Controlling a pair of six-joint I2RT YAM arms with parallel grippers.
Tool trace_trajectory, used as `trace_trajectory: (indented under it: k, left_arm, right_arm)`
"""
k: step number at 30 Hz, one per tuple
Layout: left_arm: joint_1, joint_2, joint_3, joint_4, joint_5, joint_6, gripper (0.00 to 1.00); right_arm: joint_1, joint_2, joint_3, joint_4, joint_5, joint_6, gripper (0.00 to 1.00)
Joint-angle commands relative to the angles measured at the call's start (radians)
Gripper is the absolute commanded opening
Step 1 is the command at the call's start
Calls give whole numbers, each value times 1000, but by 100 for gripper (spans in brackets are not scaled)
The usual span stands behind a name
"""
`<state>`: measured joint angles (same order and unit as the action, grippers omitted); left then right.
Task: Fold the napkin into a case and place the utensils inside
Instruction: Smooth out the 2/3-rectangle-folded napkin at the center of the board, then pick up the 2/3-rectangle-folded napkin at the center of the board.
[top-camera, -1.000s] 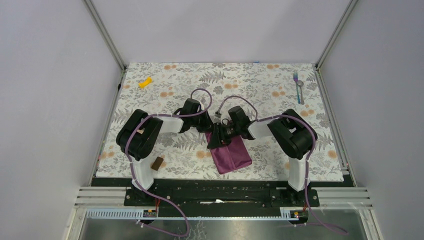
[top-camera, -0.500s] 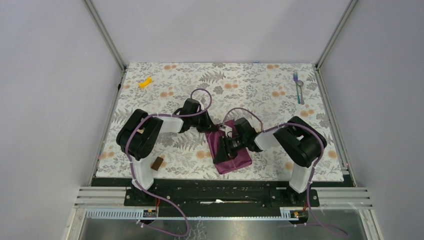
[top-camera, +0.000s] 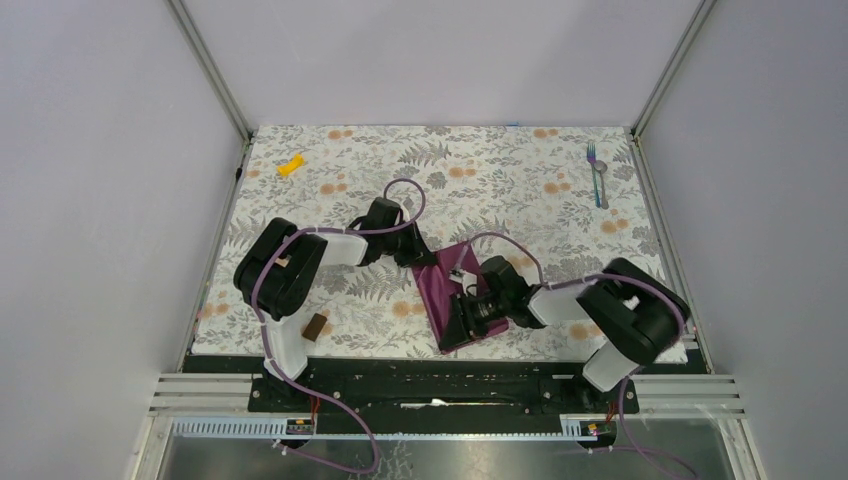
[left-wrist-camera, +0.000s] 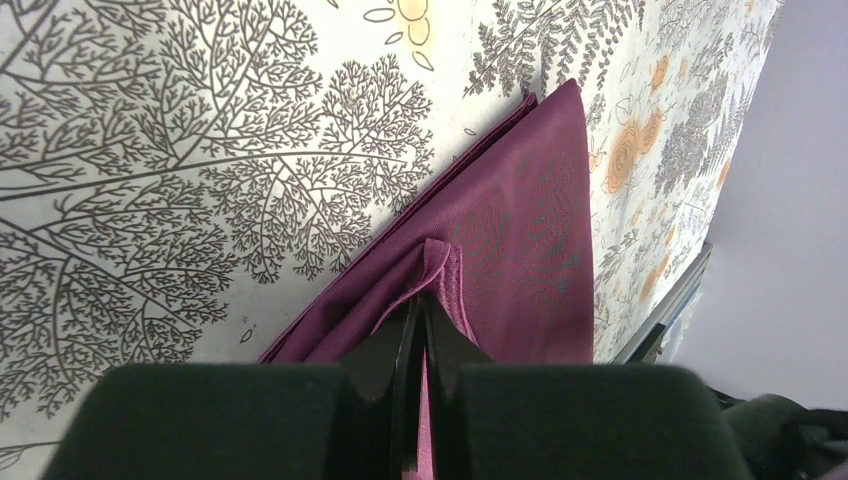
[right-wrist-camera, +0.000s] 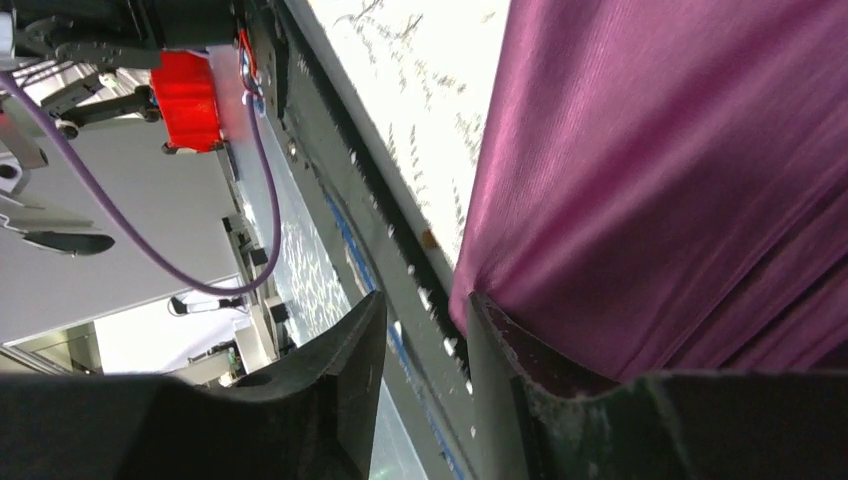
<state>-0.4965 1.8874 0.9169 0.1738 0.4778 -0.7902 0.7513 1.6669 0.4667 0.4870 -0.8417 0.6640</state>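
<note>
Evidently the right gripper (top-camera: 463, 322) has travelled, within the last second, from the far end of the napkin (top-camera: 438, 298) to its near end, by the tabletop (top-camera: 520, 190) edge. Its jaws stand narrowly parted; cloth lies against one finger, with none visibly between them. The left gripper (left-wrist-camera: 422, 300) has its jaws closed on a pinch of the far corner. The napkin lies centre-near, about as wide as before. Judgement: folding is still in hand. The utensils (top-camera: 597, 178), far right, remain untouched.

Lab robot cell: plain grey wall panels (top-camera: 100, 200), aluminium frame posts (top-camera: 212, 72) at the bench's (top-camera: 520, 170) far corners, mounting rail (top-camera: 440, 388) along its near edge.
</note>
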Motion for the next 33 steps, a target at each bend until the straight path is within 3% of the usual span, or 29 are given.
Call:
trace_trajectory:
  k: [1, 4, 5, 7, 11, 18, 25, 28, 30, 33]
  left_arm:
    - [8, 26, 23, -84, -40, 44, 10]
    - [6, -8, 44, -108, -18, 55, 17]
    - [6, -15, 57, -124, -13, 63, 19]
    - [7, -21, 82, -148, 2, 80, 21]
    - [7, 47, 159, -237, 33, 121, 22]
    - [9, 136, 184, -225, 43, 143, 22]
    - [14, 226, 386, -422, -58, 330, 24]
    - [8, 171, 430, -490, -115, 377, 37]
    - [-4, 96, 421, -521, -123, 376, 49]
    - [-51, -39, 385, -577, -174, 347, 59]
  right_arm:
    - [10, -197, -21, -192, 35, -4, 47]
    - [-129, -337, 60, -438, 163, -71, 67]
    - [-197, -351, 86, -516, 191, -93, 70]
    - [-339, -339, 135, -645, 275, -124, 71]
    - [-511, -280, 183, -706, 273, -154, 70]
    - [-523, -169, 173, -680, 256, -208, 64]
    - [-443, -77, 113, -404, 113, -100, 36]
    - [-359, -79, 111, -302, 103, 7, 28]
    - [-357, -130, 110, -320, 149, 45, 31]
    - [-371, -208, 168, -580, 334, -40, 60]
